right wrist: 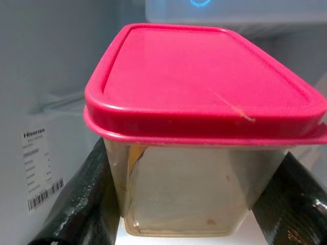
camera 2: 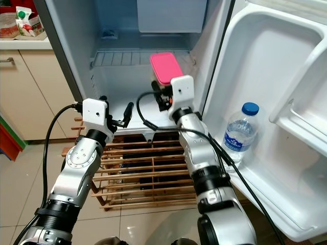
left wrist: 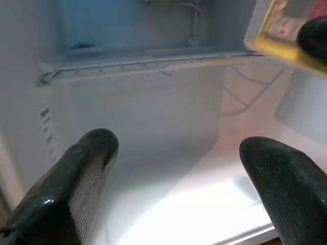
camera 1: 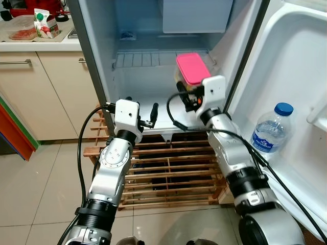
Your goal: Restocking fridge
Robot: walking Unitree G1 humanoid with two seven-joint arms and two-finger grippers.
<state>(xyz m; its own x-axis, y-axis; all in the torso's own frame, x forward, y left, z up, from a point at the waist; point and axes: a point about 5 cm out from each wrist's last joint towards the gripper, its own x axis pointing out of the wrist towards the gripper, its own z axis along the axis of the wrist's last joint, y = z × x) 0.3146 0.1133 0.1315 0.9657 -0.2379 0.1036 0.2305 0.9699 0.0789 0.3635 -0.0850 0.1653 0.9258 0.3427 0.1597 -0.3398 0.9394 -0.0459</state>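
Gripping a pink-lidded container point(right wrist: 204, 132) on both sides, the right gripper point(camera 1: 190, 87) reaches into the open fridge point(camera 1: 153, 61). Left gripper point(camera 1: 148, 115) hovers at the shelf edge, jaws spread apart.

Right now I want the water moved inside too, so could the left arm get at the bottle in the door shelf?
Probably not. The water bottle stands in the open door's shelf on the robot's right, beyond the right arm, whose gripper holds the pink-lidded container. The left gripper, open, faces the fridge's lower compartment.

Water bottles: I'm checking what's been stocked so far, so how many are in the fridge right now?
1. A water bottle with a blue cap stands in the open door's shelf, on the robot's right. More could be hidden beyond the camera's view.
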